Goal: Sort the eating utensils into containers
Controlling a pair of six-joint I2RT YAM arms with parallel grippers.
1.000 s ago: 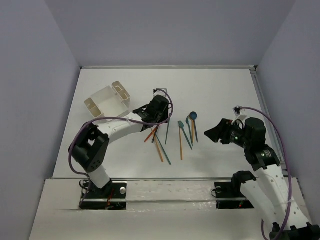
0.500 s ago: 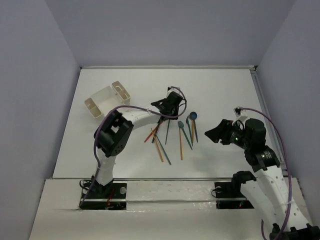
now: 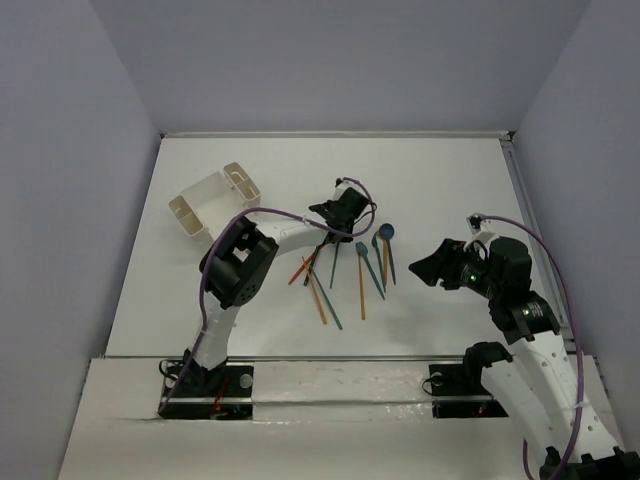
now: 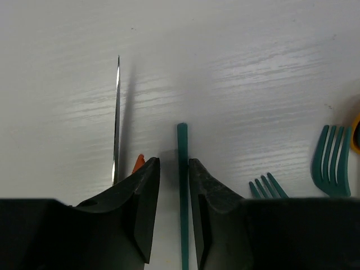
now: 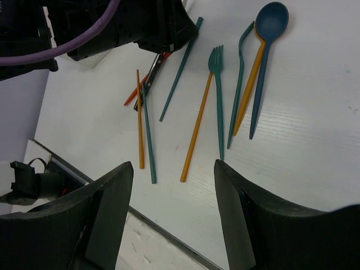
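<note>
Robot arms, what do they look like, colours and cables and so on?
Both the left arm and right arm have white links with black joint housings and bases. A purple cable loops along each. The fingers are black, angular and wedge-shaped. A small green light glows on the right arm's wrist.

Left hand (image 4: 173,164) low, slightly agape; right hand (image 5: 172,166) aloft, wide.

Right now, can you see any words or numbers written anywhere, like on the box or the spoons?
None: no word, number, brand or sign can be read in any of the three views.
The white container, the teal spoon, the orange stick and the left gripper all look plain, with no print or label showing.
</note>
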